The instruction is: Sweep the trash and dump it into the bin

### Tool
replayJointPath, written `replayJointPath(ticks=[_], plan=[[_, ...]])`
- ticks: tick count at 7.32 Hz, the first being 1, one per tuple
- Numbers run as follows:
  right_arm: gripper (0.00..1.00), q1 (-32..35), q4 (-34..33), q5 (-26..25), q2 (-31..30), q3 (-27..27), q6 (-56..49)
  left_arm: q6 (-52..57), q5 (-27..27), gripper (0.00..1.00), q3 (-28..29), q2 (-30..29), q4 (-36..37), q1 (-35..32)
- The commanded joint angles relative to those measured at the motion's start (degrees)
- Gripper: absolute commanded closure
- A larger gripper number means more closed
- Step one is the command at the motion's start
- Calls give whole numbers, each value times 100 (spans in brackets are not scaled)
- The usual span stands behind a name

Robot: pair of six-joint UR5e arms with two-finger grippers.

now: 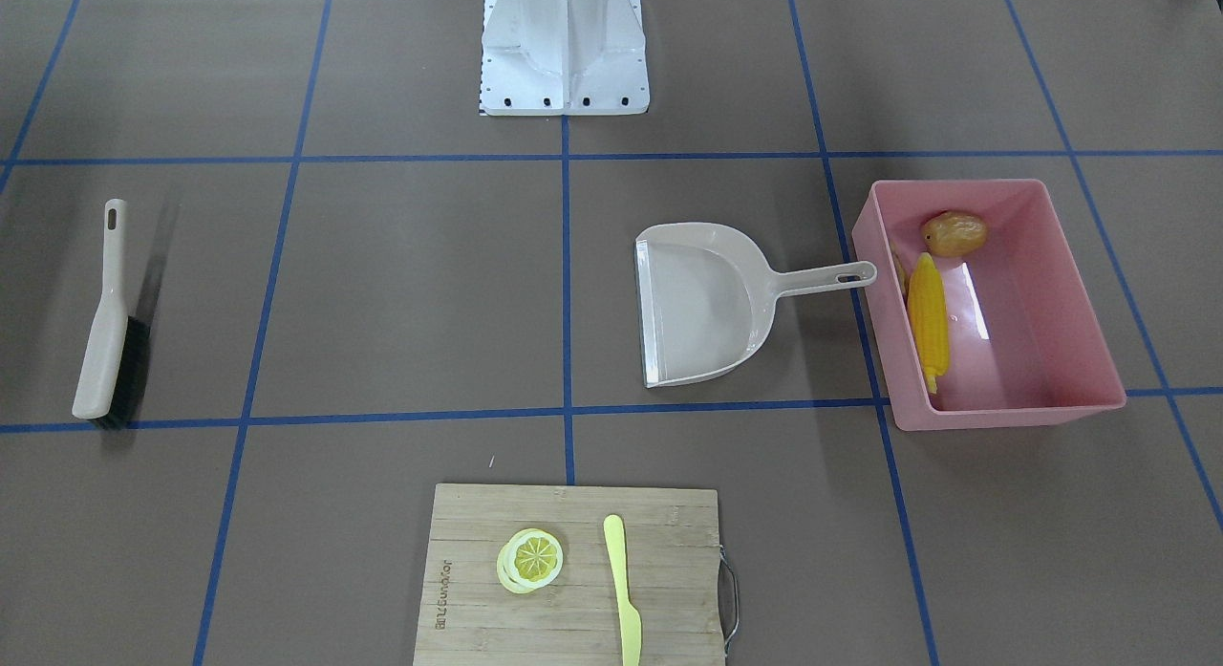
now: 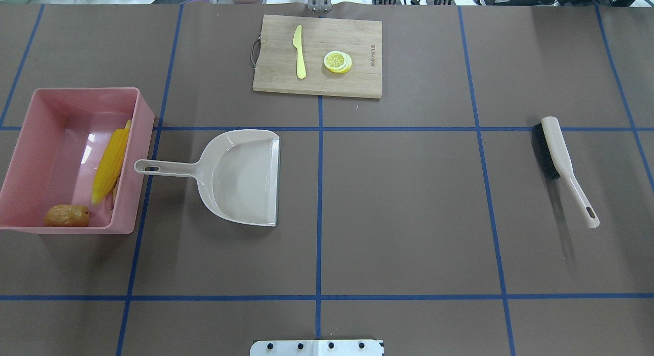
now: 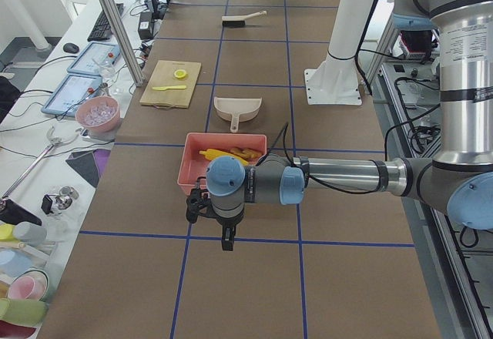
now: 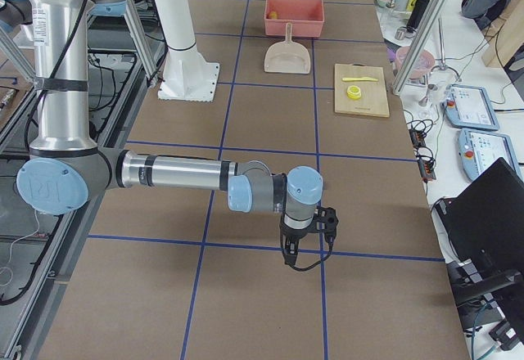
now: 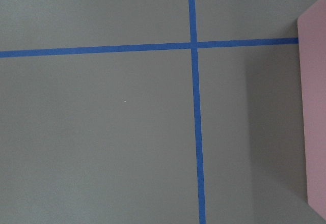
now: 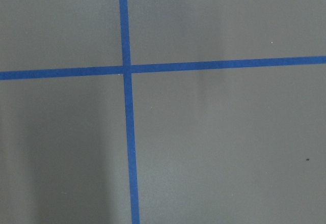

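Note:
The pink bin [image 1: 955, 184] [image 2: 84, 90] stands at the robot's left side of the table. In it lie a yellow corn cob [image 1: 928, 317] [image 2: 110, 159] and a brown-orange potato [image 1: 954, 233] [image 2: 66, 216]. The beige dustpan [image 1: 702, 303] [image 2: 240, 177] lies beside the bin, nothing in it, its handle toward the bin. A beige brush [image 1: 105, 332] [image 2: 557, 151] lies far off on the robot's right. My left gripper [image 3: 231, 226] hangs past the bin's outer end; my right gripper [image 4: 327, 219] hangs over bare table. I cannot tell whether either is open or shut. The wrist views show no fingers.
A bamboo cutting board [image 2: 317, 85] at the table's far edge carries a lemon slice [image 2: 337, 61] and a yellow plastic knife [image 2: 300, 52]. The robot's white base [image 1: 564, 45] stands mid-table. Blue tape lines grid the brown surface. The bin's wall [image 5: 313, 107] edges the left wrist view.

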Motion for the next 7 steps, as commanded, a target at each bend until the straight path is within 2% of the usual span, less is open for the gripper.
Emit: replayJointPath(ticks=[1, 7], plan=[[0, 0, 0, 0, 0, -5, 0, -151, 21, 2, 205, 26, -478, 48], [0, 0, 0, 0, 9, -23, 0, -160, 3, 2, 249, 70, -497, 40]])
